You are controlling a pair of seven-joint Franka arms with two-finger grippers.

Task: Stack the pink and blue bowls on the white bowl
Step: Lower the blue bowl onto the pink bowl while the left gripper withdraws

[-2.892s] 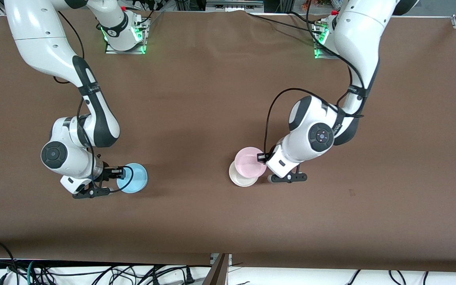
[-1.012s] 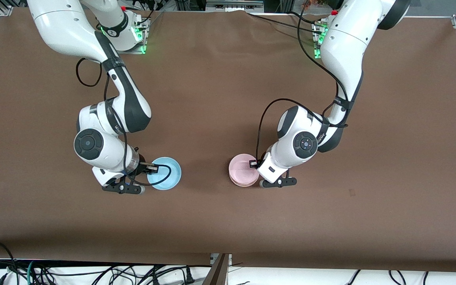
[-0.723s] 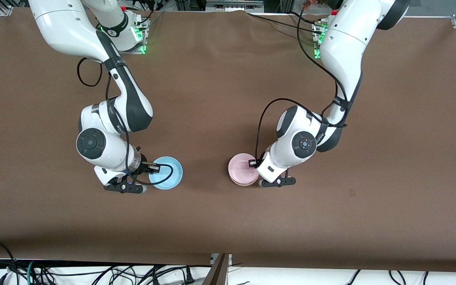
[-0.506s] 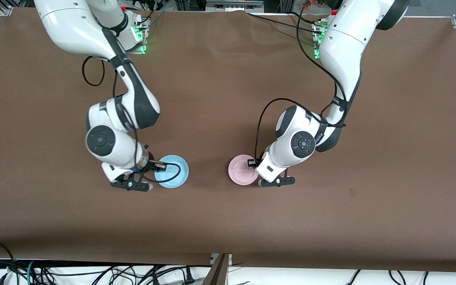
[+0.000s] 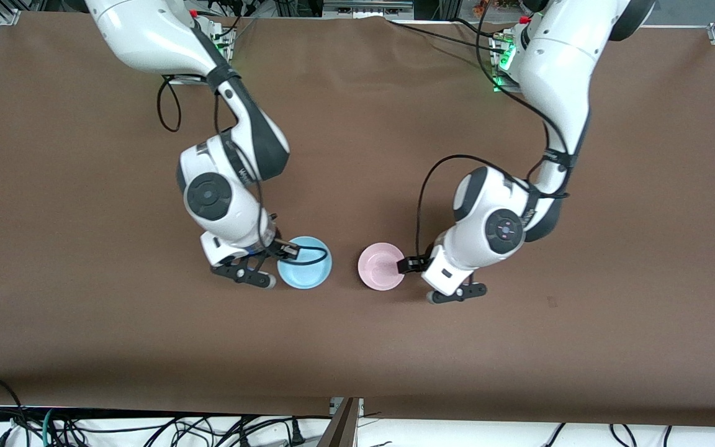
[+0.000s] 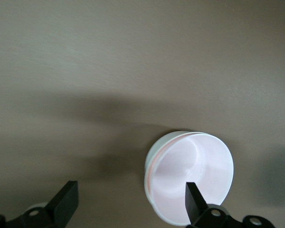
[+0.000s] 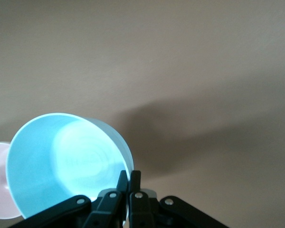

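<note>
One pink bowl, one blue bowl, one white bowl (rim only, under pink), two arms.

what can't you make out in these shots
- White bowl: front view hides it under the pink bowl; the left wrist view shows only a pale rim edge.
- Left hand: the parts behind its fingertips are cut off by the left wrist view's edge.
- Blue bowl: the right hand and its cable cover the rim where it grips.
- Blue bowl's height over the table: not clear.
</note>
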